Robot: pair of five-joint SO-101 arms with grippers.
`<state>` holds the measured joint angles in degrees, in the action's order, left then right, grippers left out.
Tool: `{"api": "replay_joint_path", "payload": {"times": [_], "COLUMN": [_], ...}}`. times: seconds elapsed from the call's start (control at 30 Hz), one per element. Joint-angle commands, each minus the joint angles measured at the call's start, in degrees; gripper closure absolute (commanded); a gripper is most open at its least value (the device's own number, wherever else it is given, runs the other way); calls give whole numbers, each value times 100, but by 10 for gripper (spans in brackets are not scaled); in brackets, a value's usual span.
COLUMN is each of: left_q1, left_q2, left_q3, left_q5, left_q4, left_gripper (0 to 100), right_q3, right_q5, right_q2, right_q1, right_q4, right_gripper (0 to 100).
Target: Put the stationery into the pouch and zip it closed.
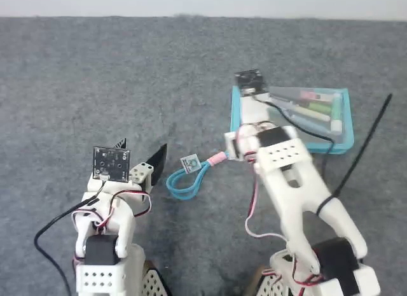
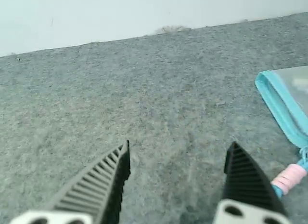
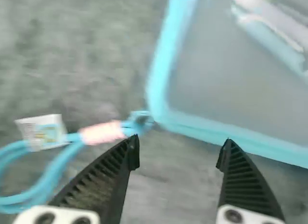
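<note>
The pouch [image 1: 235, 114] lies on the tabletop [image 1: 95, 73], pens [image 1: 311, 111] inside; a blue cord [image 1: 184, 184] trails from its zip corner; the right end effector [image 3: 178, 147] hangs spread over that corner; the left end effector [image 2: 180, 154], spread too, sits well apart from the pouch.

We see a mottled grey worktop [image 1: 95, 73]. The pouch [image 1: 234, 114] is clear with turquoise edging, and the stationery [image 1: 315, 108] inside shows green, pink and white. Its cord loop [image 1: 202, 172] is blue, with a pink sleeve [image 1: 217, 158] and a white tag [image 1: 190, 163]. The left claw [image 2: 180, 151] and the right claw [image 3: 180, 142] are black and ribbed, on white bases.
</note>
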<state>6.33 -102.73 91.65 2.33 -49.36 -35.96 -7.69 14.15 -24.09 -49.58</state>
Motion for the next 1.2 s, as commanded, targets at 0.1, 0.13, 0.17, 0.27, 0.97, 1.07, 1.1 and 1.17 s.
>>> {"api": "replay_joint_path", "payload": {"times": [0.1, 0.13, 0.17, 0.27, 0.97, 1.07, 1.1, 1.17], "left_q1": [53, 62, 62, 62, 26, 18, 18, 18], "left_q2": [26, 26, 26, 26, 26, 26, 26, 26], "left_q3": [-57, -57, -57, -66, -66, -66, -66, -66], "left_q5": [-70, -70, -62, -62, -62, -62, -62, -62], "left_q4": [176, 149, 105, 97, 105, 114, 114, 114], "left_gripper": [698, 698, 698, 698, 698, 698, 698, 698], "right_q3": [378, 387, 387, 536, 2321, 2145, 2066, 1837], "right_q5": [-1248, -1231, -1231, -1240, -2857, -3235, -3262, -3279], "right_q2": [-119, -242, -382, -927, -1736, -1569, -1578, -1666], "right_q1": [-1086, -1103, -1103, -1103, -760, -866, -866, -831], "right_q4": [453, 532, 629, 796, -1332, -1455, -1393, -1033], "right_gripper": [743, 743, 743, 760, 828, 828, 828, 828]}}
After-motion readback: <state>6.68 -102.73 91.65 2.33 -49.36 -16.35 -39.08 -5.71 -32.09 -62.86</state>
